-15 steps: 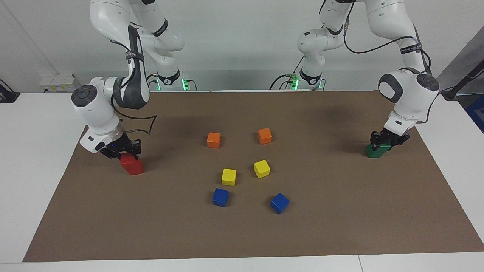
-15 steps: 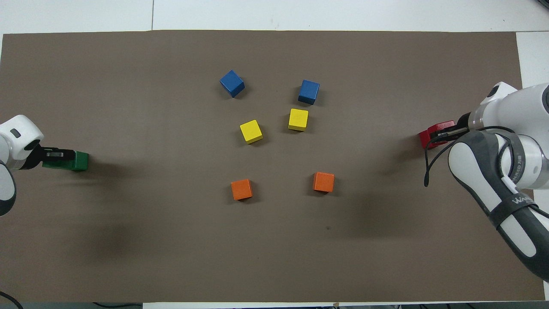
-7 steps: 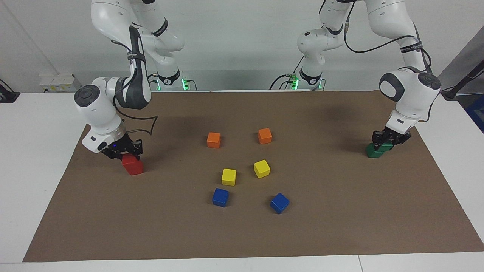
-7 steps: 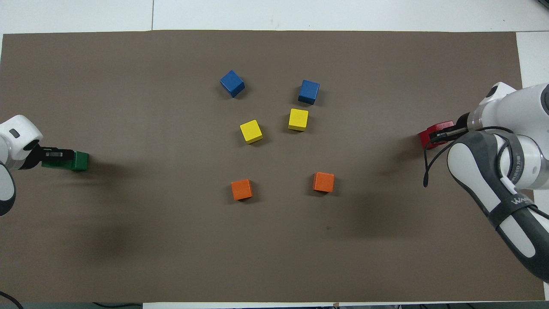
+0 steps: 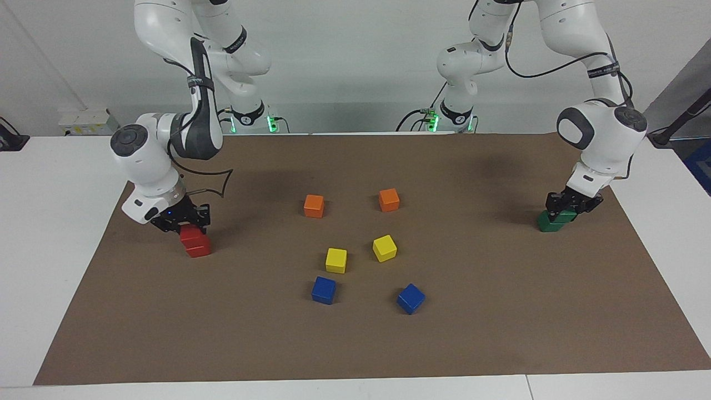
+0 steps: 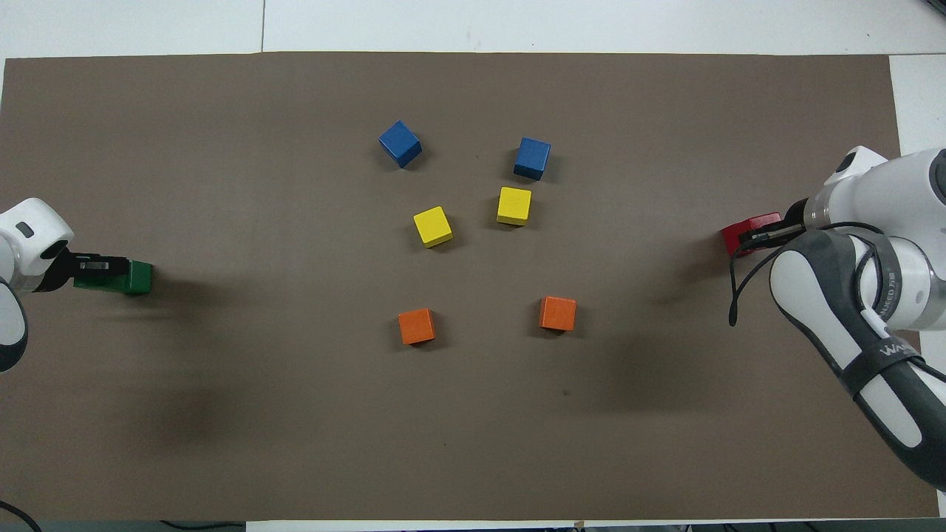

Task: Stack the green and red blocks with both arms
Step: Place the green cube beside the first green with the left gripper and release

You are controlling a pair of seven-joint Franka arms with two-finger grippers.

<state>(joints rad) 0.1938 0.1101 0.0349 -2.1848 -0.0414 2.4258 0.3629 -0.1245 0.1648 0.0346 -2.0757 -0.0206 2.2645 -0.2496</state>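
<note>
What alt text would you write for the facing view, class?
Two white arms work at each end of a brown mat: the right gripper sits atop stacked red blocks, the left gripper atop green blocks.

A brown mat (image 5: 500,333) covers the middle of the white table (image 5: 44,250). Near its centre stand two orange cubes (image 5: 314,206) (image 5: 389,200), two yellow cubes (image 5: 336,260) (image 5: 384,248) and two blue cubes (image 5: 324,290) (image 5: 410,298), all apart; the orange are closest to the robots' edge, the blue closest to the edge away from them.
</note>
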